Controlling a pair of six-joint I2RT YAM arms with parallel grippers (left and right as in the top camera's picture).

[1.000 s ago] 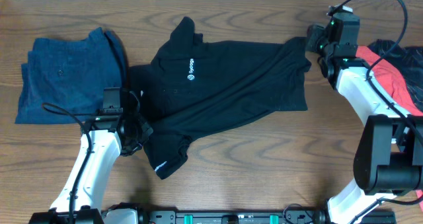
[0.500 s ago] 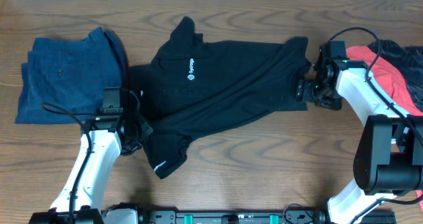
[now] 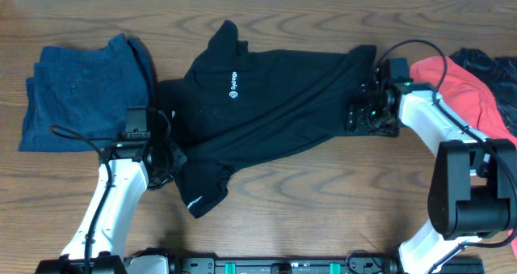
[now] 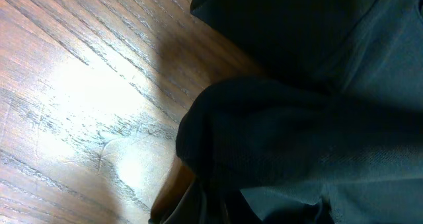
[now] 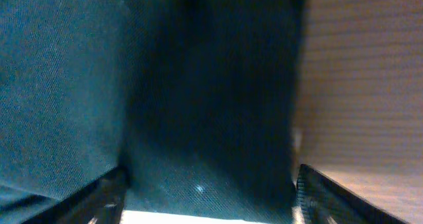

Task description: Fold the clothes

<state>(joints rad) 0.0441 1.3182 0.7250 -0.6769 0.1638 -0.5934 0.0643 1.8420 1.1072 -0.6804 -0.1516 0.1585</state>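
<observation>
Your right gripper (image 3: pixel 365 116) is standing with its jaws wide apart and is gripping nothing. In the right wrist view its fingers (image 5: pixel 106 196) are straddling dark cloth right at the line where the fabric is giving way to bare wood. The gripper is sitting over the near right corner of the black polo shirt (image 3: pixel 275 104), at the hem end. From there the whole garment is extending toward the robot's left. The shirt is lying spread on the table (image 3: pixel 323 217), and its long axis is running side to side across the table with a slight tilt: hem on the right, collar (image 3: pixel 229 33) at the far left, one sleeve (image 3: pixel 202 195) pointing toward the robot. Your left gripper (image 3: pixel 166 157) is clamping shut on a bunched fold of the shirt at its left edge, just beside that sleeve. Judging from this layout, the right arm is covering the hem and the left arm the shoulder end, so any fold is probably running along that side-to-side axis. A folded blue garment (image 3: pixel 77 88) is lying just beside the shirt on the left, and a red garment (image 3: pixel 468 88) is lying behind the right arm.
</observation>
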